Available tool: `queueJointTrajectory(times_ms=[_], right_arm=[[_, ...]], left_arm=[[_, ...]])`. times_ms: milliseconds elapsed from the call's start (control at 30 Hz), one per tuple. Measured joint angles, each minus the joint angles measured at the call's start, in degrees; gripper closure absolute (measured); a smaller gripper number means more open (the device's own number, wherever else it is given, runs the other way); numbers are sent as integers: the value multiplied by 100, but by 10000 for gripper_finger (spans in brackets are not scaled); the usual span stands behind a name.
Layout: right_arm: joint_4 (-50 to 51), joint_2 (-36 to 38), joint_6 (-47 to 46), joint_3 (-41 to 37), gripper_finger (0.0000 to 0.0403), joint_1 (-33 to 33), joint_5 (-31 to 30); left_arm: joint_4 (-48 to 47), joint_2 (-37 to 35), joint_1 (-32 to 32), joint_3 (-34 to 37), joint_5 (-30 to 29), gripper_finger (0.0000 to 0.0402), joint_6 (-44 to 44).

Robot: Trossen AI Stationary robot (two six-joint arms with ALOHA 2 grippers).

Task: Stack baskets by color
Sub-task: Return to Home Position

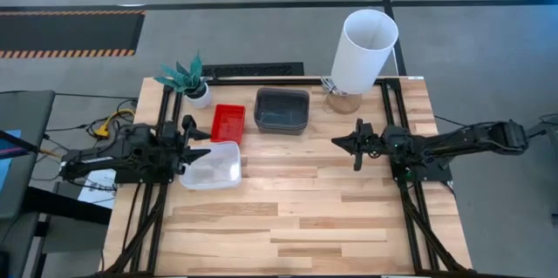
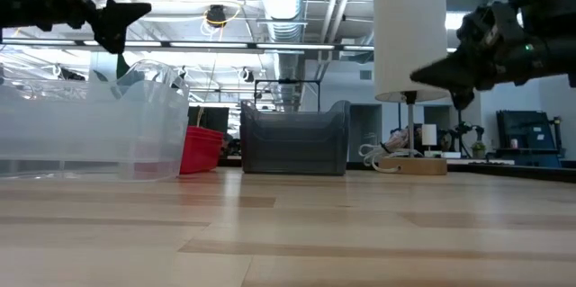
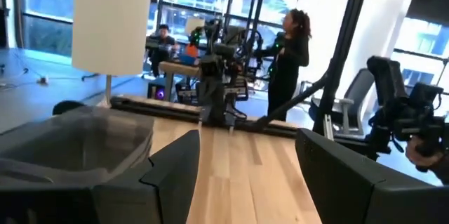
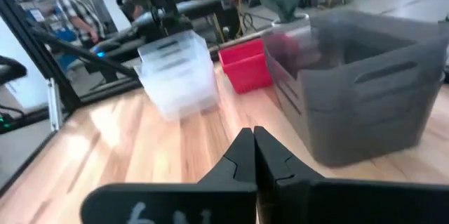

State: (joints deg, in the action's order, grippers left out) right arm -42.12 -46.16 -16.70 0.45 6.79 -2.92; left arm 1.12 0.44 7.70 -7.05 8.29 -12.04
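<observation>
A stack of smoky grey baskets (image 1: 282, 110) stands at the far middle of the table, and a red basket (image 1: 228, 124) rests on its base to their left. Clear baskets (image 1: 212, 166) sit nearer, by the left arm. My left gripper (image 1: 200, 142) hangs open above the clear baskets' far left corner, well clear of them in the low view (image 2: 126, 15), with nothing between its fingers (image 3: 245, 175). My right gripper (image 1: 338, 141) is shut and empty, level above the bare table right of the grey baskets (image 4: 358, 90), pointing toward them (image 4: 254, 147).
A tall white cylinder (image 1: 364, 50) stands on a wooden base at the far right. A small potted plant (image 1: 187, 79) stands at the far left corner. Bare wood fills the table's near half (image 1: 288, 226). People show in the room beyond the table.
</observation>
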Motion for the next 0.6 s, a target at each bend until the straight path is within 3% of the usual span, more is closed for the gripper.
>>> queueJointTrajectory(times_ms=[300,600], right_arm=[[1795,1688,190,-4,398,0,-6],[3469,3164,175,-7,393,-5,-7]], left_arm=[[-624,-35,0,-11,-159,178,9],[-513,-34,-2,40,-687,178,188]])
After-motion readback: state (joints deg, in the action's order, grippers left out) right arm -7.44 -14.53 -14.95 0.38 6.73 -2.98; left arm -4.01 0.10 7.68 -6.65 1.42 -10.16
